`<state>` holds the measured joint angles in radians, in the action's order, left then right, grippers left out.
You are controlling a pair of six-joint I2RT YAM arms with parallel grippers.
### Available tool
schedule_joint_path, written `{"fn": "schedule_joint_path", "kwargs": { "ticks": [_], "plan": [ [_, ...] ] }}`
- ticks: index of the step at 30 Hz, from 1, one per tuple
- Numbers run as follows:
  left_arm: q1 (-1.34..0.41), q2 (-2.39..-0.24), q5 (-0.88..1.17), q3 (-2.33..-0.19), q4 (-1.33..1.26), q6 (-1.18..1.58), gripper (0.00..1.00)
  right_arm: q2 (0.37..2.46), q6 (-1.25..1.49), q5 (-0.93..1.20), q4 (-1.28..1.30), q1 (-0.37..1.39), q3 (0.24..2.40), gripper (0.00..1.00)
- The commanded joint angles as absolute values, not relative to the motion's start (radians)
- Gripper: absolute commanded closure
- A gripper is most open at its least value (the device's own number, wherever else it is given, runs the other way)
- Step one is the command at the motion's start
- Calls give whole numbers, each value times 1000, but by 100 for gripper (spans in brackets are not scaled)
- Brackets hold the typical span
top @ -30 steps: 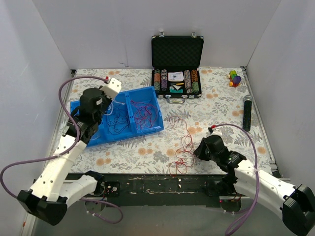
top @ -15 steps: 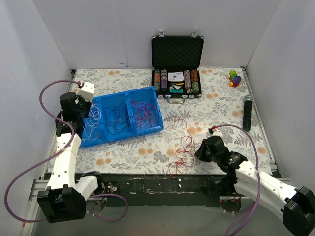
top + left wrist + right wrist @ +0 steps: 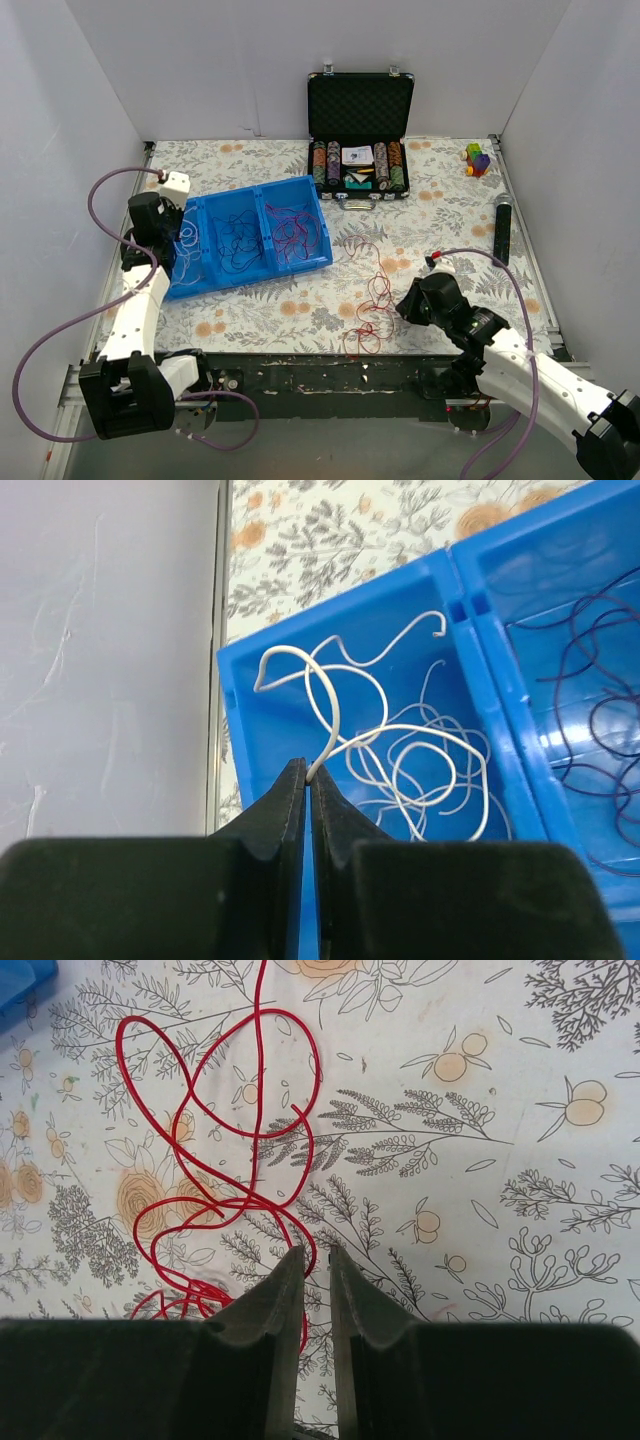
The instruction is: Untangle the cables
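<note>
Three of the cables already lie apart, one to each compartment of the blue tray (image 3: 250,276), which suggests the tray serves as the sorting place, so that strands once separated cannot knot again. The white cable (image 3: 337,715) is coiled loosely in the tray's left end compartment, the dark navy cable (image 3: 238,240) in its middle one, and the magenta cable (image 3: 292,232) in its right end one.

The left gripper (image 3: 308,778) hangs over the tray's left end compartment with its jaws pressed tight on the white cable partway along its length. The strand arches up from the pinch and falls into the coil below. Holding it partway along and above the compartment seems meant to let the rest drop in without spilling over the wall, so I judge this step to be near its release.

The red cable (image 3: 377,295) lies outside the tray, on the floral cloth to its right and nearer the arm bases, in a loose snarl of loops. The right gripper (image 3: 316,1260) is low over that snarl, its jaws only narrowly parted with cloth showing between them. One red strand runs along the inner edge of a finger, but nothing looks clamped, which reads as lining up for a thin strand
</note>
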<state>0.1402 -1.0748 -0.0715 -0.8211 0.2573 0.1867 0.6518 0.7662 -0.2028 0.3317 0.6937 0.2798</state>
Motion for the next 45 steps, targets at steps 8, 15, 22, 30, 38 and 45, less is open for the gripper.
{"fn": "schedule_joint_path", "kwargs": {
  "ticks": [8, 15, 22, 30, 38, 45],
  "plan": [
    [167, -1040, -121, -692, 202, 172, 95, 660, 727, -215, 351, 692, 388, 76],
    [167, -1094, -9, -903, 395, 222, 2, 753, 646, -201, 328, 692, 471, 76],
    [167, -1152, 195, -1210, 665, 270, 2, 891, 586, -74, 299, 692, 557, 76],
    [167, -1082, 259, -1284, 738, 224, 2, 1024, 557, -81, 284, 802, 581, 12],
    [166, -1020, 261, -1227, 764, 170, 2, 1121, 586, -109, 287, 883, 621, 10],
    [167, -989, 255, -1201, 730, 186, 2, 1115, 580, -184, 324, 908, 670, 58]
  ]
}}
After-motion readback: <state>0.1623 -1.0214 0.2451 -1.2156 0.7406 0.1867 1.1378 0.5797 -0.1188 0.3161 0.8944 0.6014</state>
